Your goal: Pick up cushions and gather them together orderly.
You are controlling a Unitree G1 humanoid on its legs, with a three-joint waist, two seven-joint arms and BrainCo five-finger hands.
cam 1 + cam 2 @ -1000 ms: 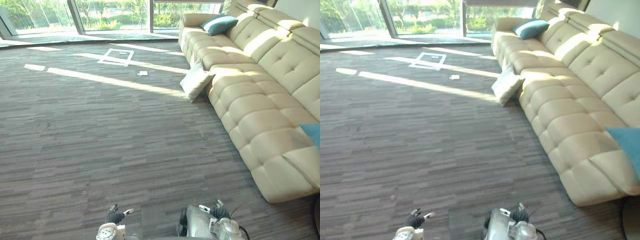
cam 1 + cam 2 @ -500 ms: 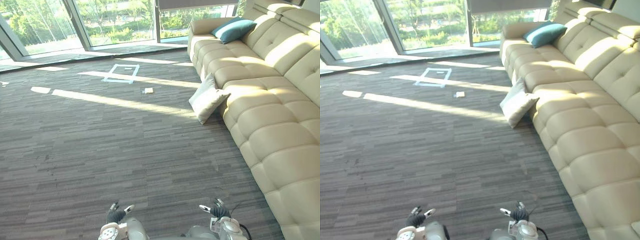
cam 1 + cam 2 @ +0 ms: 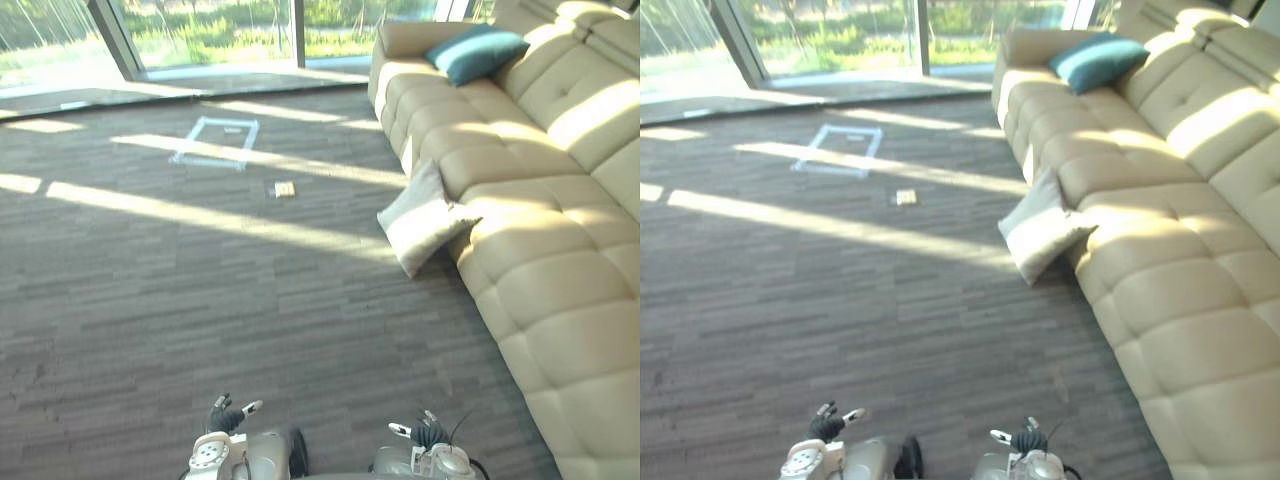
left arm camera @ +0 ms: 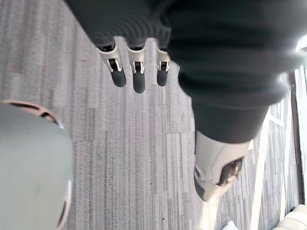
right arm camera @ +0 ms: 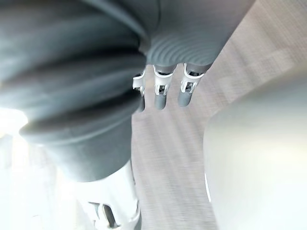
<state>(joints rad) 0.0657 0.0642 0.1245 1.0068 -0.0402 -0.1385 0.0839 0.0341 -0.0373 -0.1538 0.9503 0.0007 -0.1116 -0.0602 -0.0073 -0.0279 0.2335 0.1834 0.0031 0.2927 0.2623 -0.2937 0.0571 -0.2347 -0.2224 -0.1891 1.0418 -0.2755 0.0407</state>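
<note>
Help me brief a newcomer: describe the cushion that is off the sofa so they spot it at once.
Find the long cream sofa along the room's right side. A pale cushion stands on the grey carpet, leaning against the sofa's front. Unlike the teal cushion up on the far seat, it is off-white and on the floor.

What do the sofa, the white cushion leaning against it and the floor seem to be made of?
Sofa: cream leather or leatherette, going by its smooth, softly shiny tufted panels. White cushion: matte woven cloth, probably; it creases softly. Floor: grey low-pile carpet, likely; matte and streaked.
</note>
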